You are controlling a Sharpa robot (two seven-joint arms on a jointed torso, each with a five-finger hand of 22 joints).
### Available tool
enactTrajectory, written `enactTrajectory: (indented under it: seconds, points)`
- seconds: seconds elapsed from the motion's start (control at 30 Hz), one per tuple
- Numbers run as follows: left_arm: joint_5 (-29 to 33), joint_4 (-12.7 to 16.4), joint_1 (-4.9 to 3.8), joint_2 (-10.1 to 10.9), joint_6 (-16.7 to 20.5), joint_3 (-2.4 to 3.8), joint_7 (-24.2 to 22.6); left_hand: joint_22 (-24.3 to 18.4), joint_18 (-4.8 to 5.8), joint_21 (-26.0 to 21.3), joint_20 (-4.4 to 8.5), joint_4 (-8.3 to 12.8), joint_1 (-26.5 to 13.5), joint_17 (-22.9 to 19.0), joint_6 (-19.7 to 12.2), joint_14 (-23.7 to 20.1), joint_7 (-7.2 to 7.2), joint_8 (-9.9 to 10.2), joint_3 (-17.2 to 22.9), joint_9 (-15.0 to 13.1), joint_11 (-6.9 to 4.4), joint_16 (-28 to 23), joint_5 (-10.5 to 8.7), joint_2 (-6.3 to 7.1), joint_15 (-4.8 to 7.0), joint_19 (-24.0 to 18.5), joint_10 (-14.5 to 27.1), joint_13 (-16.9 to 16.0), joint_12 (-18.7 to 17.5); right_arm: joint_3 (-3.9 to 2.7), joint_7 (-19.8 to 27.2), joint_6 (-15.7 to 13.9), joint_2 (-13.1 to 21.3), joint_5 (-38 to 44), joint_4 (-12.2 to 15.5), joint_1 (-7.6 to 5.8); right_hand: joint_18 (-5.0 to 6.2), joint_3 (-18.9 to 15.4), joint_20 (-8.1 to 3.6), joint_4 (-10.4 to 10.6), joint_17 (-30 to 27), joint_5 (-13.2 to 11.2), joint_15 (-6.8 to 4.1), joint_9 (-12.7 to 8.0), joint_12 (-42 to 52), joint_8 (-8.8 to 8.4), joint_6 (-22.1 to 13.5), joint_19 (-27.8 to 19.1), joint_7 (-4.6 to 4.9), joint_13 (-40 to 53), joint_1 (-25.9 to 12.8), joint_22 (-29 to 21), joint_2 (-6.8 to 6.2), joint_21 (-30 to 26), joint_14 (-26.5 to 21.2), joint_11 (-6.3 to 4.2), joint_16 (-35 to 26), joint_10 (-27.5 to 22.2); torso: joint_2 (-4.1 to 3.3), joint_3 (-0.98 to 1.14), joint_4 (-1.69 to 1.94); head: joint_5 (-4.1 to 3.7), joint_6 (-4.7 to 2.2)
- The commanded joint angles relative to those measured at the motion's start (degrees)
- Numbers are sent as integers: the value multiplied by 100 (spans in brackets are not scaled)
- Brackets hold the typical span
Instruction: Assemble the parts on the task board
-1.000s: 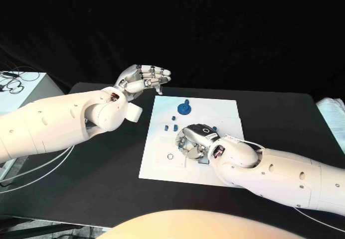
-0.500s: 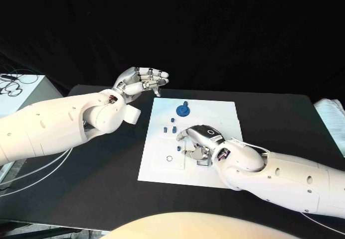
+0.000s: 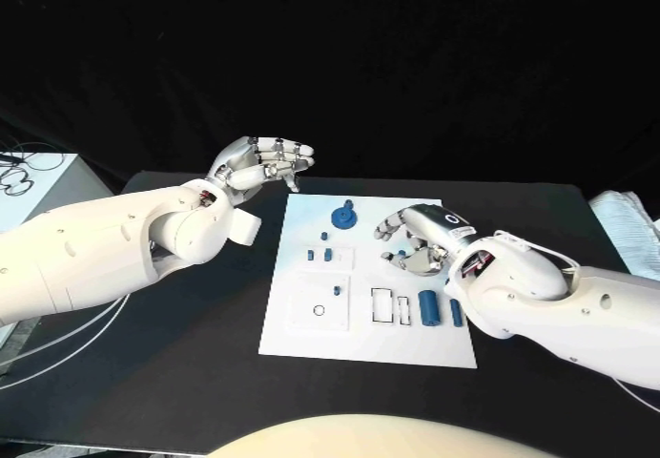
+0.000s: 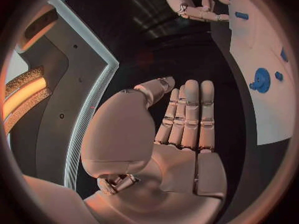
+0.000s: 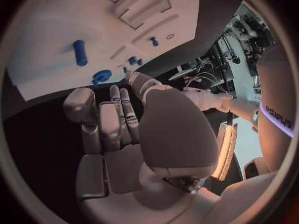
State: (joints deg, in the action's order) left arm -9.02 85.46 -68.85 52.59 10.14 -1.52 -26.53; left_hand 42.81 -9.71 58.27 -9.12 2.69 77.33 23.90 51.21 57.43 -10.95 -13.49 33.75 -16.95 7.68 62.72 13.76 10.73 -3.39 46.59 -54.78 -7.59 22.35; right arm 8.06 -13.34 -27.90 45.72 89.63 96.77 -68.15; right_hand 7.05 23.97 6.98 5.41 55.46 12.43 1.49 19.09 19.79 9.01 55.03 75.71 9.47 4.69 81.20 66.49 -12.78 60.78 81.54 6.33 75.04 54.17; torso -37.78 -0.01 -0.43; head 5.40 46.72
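The right one hovering over the task board [image 3: 310,315], both hands [image 3: 420,237] [image 3: 261,164] hold nothing, fingers loosely curled.

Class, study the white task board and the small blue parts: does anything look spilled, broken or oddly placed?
Nothing stands out. The flat white task board lies square on the black table, and the small blue parts rest on it, none spilled or visibly damaged.

Parts [image 3: 438,307] lie on the task board [image 3: 317,339], mid-table [image 3: 165,363].
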Motion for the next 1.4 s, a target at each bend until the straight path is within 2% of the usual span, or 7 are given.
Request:
enactTrajectory:
  seconds: [0.03, 0.2, 0.27, 0.33, 0.6, 1.0, 1.4]
  points:
    - [29, 3, -3, -9, -67, 5, -23, -8, -88, -29, 13, 11, -2, -10, -23, 2, -19, 25, -33, 9, -5, -23, 28, -39, 2, 46, 25, 3, 40, -15, -5, 439, 104, -304, -85, -125, -81, 74, -16, 6, 148, 8, -12, -12, -23, -40, 35, 104, -10, -37, -36, 128, -103, 156, 88, -19, 85, 44, -1, 1, 10, -76, -40]
    - [29, -4, -2, -17, -78, 4, -22, -8, -88, -29, 13, 11, -2, -10, -23, 2, -19, 25, -33, 9, -5, -23, 28, -39, 2, 46, 25, 3, 40, -29, -28, 868, 153, -402, -340, -240, -72, -86, -6, 45, 134, 45, -18, -32, -132, -106, -73, 74, -41, -84, -181, 88, -228, 79, 85, -20, 92, -150, -5, -1, 18, -113, -68]
    - [29, -7, -2, -20, -82, 4, -22, -8, -88, -29, 13, 11, -2, -10, -23, 2, -19, 25, -33, 9, -5, -23, 28, -39, 2, 46, 25, 3, 40, -31, -28, 1009, 140, -410, -421, -259, -63, -264, 3, 55, 110, 66, -13, -33, -138, -127, -117, 48, -50, -81, -176, 61, -210, 27, 65, -13, 90, -225, -10, 1, 25, -126, -73]
    - [29, -11, -2, -22, -84, 4, -22, -8, -88, -29, 13, 11, -2, -10, -23, 2, -19, 25, -33, 9, -5, -23, 28, -39, 2, 46, 25, 3, 40, -29, -30, 1187, 105, -399, -510, -268, -49, -951, 29, 140, 67, 94, 9, -24, -68, -159, -193, 12, -112, -67, 4, 24, -35, -73, 17, 10, 107, -379, -15, 6, 20, -127, -75]
    - [29, -14, -2, -20, -88, 4, -21, -8, -88, -29, 13, 11, -2, -10, -23, 2, -19, 25, -33, 9, -5, -23, 28, -39, 2, 46, 25, 3, 40, -17, -91, 1459, 22, -300, -672, -258, -31, -1507, 52, 340, -9, 32, 30, -16, 15, -188, -257, -25, -143, -69, 265, -27, 95, -194, -30, 34, 109, -523, -15, -1, 24, -146, -67]
    - [29, -15, -2, -18, -84, 4, -20, -8, -88, -29, 13, 11, -2, -10, -23, 2, -19, 25, -33, 9, -5, -23, 28, -39, 2, 46, 25, 3, 40, 16, -80, 1639, -123, -272, -779, -200, -90, -1399, -31, 458, 183, -11, -37, 13, 215, -120, -92, 185, -95, -46, 461, 226, 230, 113, 109, -57, 222, -142, -14, 1, 24, -139, -41]
    - [29, -12, -2, -17, -89, 4, -17, -9, -87, -30, 13, 11, -2, -11, -23, 2, -20, 25, -34, 9, -4, -24, 28, -41, 2, 48, 25, 2, 42, 39, -30, 1597, -258, -269, -862, -131, -167, -342, -123, 713, 384, -188, -118, 13, -186, -61, 428, 415, -128, -97, 447, 528, 82, 436, 265, -140, 292, 638, -12, -2, 29, -135, -37]
